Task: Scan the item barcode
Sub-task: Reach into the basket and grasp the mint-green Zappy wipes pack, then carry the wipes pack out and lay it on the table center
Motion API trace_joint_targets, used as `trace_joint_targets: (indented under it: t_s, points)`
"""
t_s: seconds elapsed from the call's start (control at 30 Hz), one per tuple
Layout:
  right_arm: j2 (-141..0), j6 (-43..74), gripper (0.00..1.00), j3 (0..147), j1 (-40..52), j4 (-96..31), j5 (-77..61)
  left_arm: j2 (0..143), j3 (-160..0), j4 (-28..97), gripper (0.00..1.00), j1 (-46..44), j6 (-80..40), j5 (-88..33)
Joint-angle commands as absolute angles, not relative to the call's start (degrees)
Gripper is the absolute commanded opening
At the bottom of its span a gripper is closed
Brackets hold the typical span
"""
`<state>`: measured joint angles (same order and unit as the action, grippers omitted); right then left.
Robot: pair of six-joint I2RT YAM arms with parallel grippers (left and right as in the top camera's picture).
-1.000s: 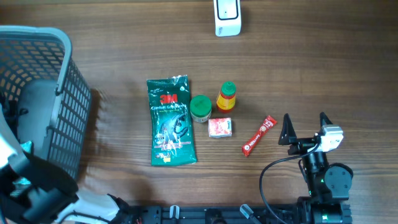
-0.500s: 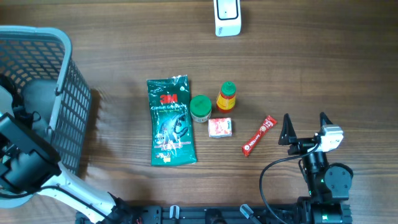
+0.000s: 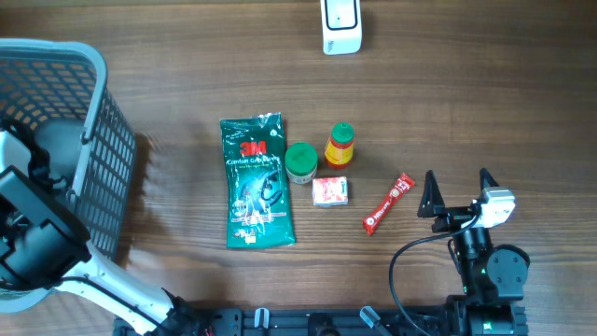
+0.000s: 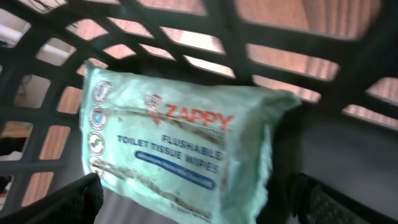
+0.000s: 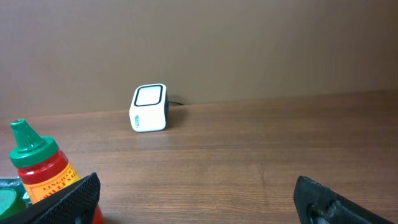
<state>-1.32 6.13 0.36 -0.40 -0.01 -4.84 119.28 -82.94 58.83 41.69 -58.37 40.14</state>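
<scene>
While the left gripper [image 4: 194,198] hung inside the basket [image 3: 97,84] at the table's nine o'clock edge, its jaws stood wide apart, and the Zappy wipes pack [image 4: 180,149] lay just beyond them against the mesh. At five o'clock the right gripper [image 3: 456,192] was spread wide; the scanner [image 3: 341,26] sat at twelve.

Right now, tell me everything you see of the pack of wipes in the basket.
The pack of wipes is a crinkled, pale green plastic pouch printed ZAPPY in red and flushable toilet tissue wipes in blue, with round badges down one edge. It sits tilted inside the basket, lattice wall behind it. The fingers of the left gripper stand wide on either side; whether they touch it is unclear.
</scene>
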Motion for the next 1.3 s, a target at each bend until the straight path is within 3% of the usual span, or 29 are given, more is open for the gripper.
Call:
trace_joint_targets:
  t_s: [0.0,0.03,0.1,0.43,0.73,1.03,1.27]
  points:
    - [-1.41,5.56,1.0,0.32,-0.21,0.14,-4.29,121.99,-74.94,56.8,0.49,42.92,-57.91,36.97]
    - [-1.41,5.58,1.0,0.32,-0.21,0.14,-4.29,121.99,-73.97,56.51,0.28,43.03,-57.91,36.99]
    - [-1.41,5.58,1.0,0.32,-0.21,0.14,-4.29,121.99,-72.75,56.51,0.04,43.11,-57.95,36.97]
    - [-1.41,5.56,1.0,0.32,-0.21,0.14,-4.29,115.48,-87.68,69.21,0.04,39.72,-58.76,33.39]
    - [-1.41,5.56,1.0,0.32,-0.21,0.14,-4.29,97.93,-106.41,75.46,0.04,30.39,-58.04,30.68]
    - [-1.41,5.56,1.0,0.32,-0.21,0.14,-4.29,77.97,-108.62,70.35,0.04,5.13,-55.72,30.63]
    - [-1.41,5.56,1.0,0.32,-0.21,0.12,-4.29,78.5,-108.55,76.9,0.04,-19.22,-57.84,30.72]
